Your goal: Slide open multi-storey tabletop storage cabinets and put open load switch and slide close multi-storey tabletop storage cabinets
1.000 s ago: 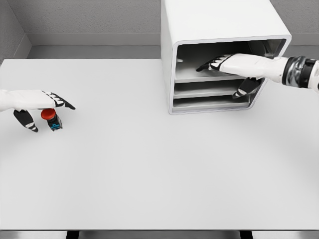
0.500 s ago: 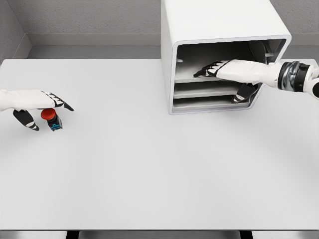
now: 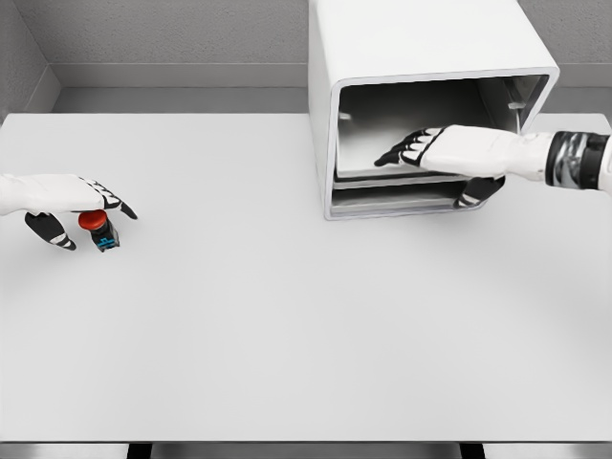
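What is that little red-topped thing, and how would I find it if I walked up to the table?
Start at the wide white table and look to its far left side, well away from the white cabinet. There, under the left hand, sits the load switch: a tiny dark block with a red button cap, the only coloured item in sight.

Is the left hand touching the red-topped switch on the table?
Not touching. In the head view the left hand lies over the switch, fingers open past its red cap with a gap showing and the thumb beside it.

white cabinet (image 3: 421, 43) on white table (image 3: 287, 335); red-capped switch (image 3: 98, 228), blue base; white robot hand (image 3: 67, 196), black fingertips.
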{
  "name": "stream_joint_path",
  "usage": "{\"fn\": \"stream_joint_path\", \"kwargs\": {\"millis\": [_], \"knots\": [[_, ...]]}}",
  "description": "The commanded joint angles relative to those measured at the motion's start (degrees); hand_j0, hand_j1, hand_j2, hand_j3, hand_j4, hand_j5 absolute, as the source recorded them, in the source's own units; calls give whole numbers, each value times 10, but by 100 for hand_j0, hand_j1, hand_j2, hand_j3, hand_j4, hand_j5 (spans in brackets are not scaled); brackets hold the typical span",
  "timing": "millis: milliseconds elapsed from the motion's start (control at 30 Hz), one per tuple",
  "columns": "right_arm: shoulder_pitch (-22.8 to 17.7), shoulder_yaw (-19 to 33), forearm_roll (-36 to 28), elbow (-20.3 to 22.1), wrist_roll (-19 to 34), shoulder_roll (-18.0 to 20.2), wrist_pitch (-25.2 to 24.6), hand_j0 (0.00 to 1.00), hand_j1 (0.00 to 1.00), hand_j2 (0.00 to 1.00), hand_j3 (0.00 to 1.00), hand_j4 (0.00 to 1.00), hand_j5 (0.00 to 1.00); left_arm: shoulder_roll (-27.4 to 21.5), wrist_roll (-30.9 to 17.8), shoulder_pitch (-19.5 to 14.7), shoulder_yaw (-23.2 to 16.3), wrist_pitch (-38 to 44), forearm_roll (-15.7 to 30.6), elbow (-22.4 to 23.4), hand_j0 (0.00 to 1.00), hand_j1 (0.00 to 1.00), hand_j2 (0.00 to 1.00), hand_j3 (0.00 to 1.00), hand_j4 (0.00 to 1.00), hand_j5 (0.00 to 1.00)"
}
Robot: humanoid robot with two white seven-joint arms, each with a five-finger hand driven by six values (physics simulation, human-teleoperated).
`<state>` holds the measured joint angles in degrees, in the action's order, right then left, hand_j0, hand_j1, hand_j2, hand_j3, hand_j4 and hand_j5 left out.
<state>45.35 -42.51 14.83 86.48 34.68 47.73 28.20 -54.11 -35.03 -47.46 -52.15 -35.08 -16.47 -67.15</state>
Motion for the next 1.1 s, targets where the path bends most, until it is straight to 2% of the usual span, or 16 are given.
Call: {"fn": "stream_joint_path", "kwargs": {"millis": [0, 33, 67, 233, 367, 467, 567, 600, 667, 733, 767, 833, 900, 967, 1067], "knots": [[-3, 7, -41, 26, 3, 15, 21, 100, 100, 100, 100, 100, 100, 1, 0, 0, -1, 1, 2, 1, 84, 84, 84, 84, 84, 84], [-25, 34, -41, 34, 3, 16, 22, 100, 100, 100, 100, 100, 100, 1, 0, 0, -1, 1, 2, 1, 83, 83, 83, 83, 83, 83], [-29, 38, -41, 40, 3, 23, 22, 100, 100, 100, 100, 100, 100, 1, 0, 0, -1, 1, 2, 1, 81, 81, 81, 81, 81, 81], [-38, 41, -40, 52, 3, 39, 22, 100, 100, 100, 100, 100, 100, 1, 0, 0, -1, 1, 1, 1, 73, 73, 73, 73, 73, 73], [-56, 69, -40, 61, 3, 47, 22, 100, 100, 100, 100, 100, 100, 0, 0, 0, -1, 1, -1, -1, 72, 72, 72, 72, 72, 72], [-59, 69, -40, 69, 3, 54, 22, 100, 100, 100, 100, 100, 100, -1, 0, 6, -1, 1, -1, -4, 69, 69, 69, 69, 69, 69], [-59, 99, -47, 67, 3, 54, 20, 100, 100, 100, 100, 100, 100, -1, 0, 6, -1, 1, -1, -4, 61, 61, 61, 61, 61, 61], [-59, 102, -52, 67, 3, 54, 21, 100, 100, 100, 100, 100, 100, -1, 0, 6, -1, 1, -1, -4, 55, 55, 55, 55, 55, 55], [-70, 103, -52, 66, 3, 54, 20, 100, 100, 100, 100, 100, 100, -1, 0, 6, -1, 1, -1, -4, 51, 51, 51, 51, 51, 51], [-61, 102, -59, 52, 3, 47, 4, 100, 100, 100, 100, 100, 100, -1, 0, 6, -1, 1, -1, -4, 45, 45, 45, 45, 45, 45], [-60, 98, -59, 52, 3, 42, -20, 100, 100, 100, 100, 100, 100, -1, 0, 6, -1, 1, -1, -5, 41, 41, 41, 41, 41, 41], [-39, 74, -54, 27, 3, 27, -29, 100, 100, 100, 100, 100, 100, -1, 0, 5, -1, 1, 0, -5, 36, 36, 36, 36, 36, 36], [-15, 34, -51, 1, 3, 14, -29, 100, 100, 100, 100, 100, 100, -1, 0, 5, -1, 1, 0, -6, 35, 35, 35, 35, 35, 35], [-12, 30, -49, 1, 3, 11, -49, 100, 100, 100, 100, 100, 100, -1, 0, 4, -1, 1, 1, -6, 35, 35, 35, 35, 35, 35], [-9, 13, -32, 0, 3, 11, -49, 100, 100, 100, 100, 100, 100, -4, 0, 2, -1, 1, 2, -23, 35, 35, 35, 35, 35, 35]]}}
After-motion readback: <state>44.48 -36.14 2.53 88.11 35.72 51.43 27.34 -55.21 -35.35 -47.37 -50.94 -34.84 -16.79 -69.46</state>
